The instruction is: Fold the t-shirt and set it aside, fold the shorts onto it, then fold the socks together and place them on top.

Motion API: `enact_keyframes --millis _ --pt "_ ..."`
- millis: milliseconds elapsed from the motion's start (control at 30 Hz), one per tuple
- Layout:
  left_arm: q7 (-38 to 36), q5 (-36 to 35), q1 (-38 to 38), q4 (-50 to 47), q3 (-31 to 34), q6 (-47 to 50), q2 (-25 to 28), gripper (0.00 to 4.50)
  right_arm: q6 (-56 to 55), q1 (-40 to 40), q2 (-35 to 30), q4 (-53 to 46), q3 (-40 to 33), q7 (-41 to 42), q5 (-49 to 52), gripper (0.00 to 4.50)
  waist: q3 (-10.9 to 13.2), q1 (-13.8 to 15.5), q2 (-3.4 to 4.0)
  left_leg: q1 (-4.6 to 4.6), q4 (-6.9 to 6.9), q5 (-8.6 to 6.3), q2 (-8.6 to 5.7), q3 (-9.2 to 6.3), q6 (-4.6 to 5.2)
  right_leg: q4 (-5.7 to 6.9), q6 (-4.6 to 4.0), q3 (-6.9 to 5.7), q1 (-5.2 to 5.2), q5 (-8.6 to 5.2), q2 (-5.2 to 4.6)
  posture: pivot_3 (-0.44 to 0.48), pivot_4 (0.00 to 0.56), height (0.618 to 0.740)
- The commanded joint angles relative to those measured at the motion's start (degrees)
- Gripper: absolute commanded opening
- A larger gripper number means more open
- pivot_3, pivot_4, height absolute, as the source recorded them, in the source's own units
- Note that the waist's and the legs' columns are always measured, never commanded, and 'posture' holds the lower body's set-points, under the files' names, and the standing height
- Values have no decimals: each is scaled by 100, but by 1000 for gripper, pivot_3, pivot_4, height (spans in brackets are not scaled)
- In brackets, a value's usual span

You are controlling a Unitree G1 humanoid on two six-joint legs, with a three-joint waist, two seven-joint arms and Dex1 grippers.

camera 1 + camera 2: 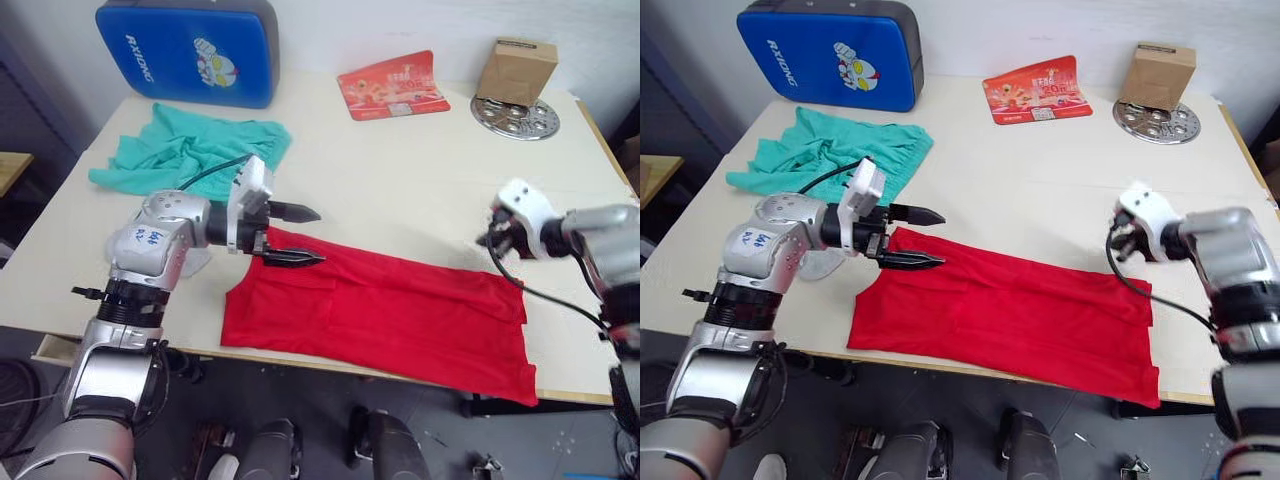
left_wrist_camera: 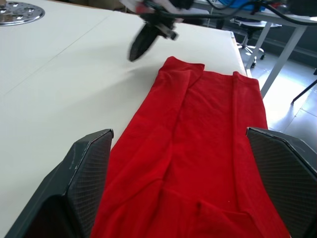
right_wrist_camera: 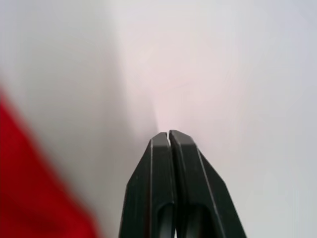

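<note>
T-shirt (image 1: 380,315) cloth is limp and light; pinch its near left corner with your spread left gripper (image 1: 297,235). Your right gripper (image 3: 170,136) is closed, empty.

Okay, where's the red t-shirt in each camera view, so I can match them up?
Left eye view: t-shirt along the table's near edge, lower centre.
Right eye view: same spot, near edge.
Left wrist view: it stretches away between the open left end effector fingers.
Right wrist view: red blur beside the shut right end effector.
Shared landmark: the white table.
</note>
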Motion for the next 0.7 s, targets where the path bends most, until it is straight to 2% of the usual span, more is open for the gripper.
enact_keyframes --millis 33,133,167,400,533,633,700 --pt "17 31 -267 53 35 -162 -68 4500 -836 -632 244 1325 -247 -1000 -319 50 0 8 0 -8 -4 0 0 -3 0 -3 0 -2 -5 0 0 0 150 740" --pt "65 29 -399 163 65 -189 -124 4500 -951 -773 389 1628 -578 -1273 -148 50 0 64 0 -20 -5 0 0 -6 0 -15 0 -8 -5 -1 1 0 150 740" --pt "76 23 -395 170 74 -193 -125 4500 -950 -617 381 1413 -668 -1242 -82 50 0 70 0 -22 -5 0 -1 -4 1 -15 0 -9 -4 -1 0 0 150 740" --pt "79 8 -220 68 53 -200 -76 4500 44 868 291 -796 -1385 -1212 429 50 1 65 1 -20 -5 1 -2 1 4 -10 1 -5 -3 0 -1 0 150 740" --pt "-23 11 -286 129 -4 -187 -73 4500 1024 1790 -106 -2389 -1733 -780 865 50 1 73 3 -14 -5 1 1 3 4 -3 1 -1 -4 0 0 0 150 740" --pt "-107 19 -391 247 -34 -220 -112 4500 1526 2056 -507 -2972 -1732 -334 1104 883 2 68 4 -13 -2 1 0 7 4 -2 1 2 -4 0 0 0 150 740" --pt "-146 30 -431 289 -60 -255 -154 4500 1751 2133 -736 -3084 -1641 -54 1229 1590 2 62 4 -9 -1 1 1 11 4 0 1 5 -3 0 1 0 150 740"
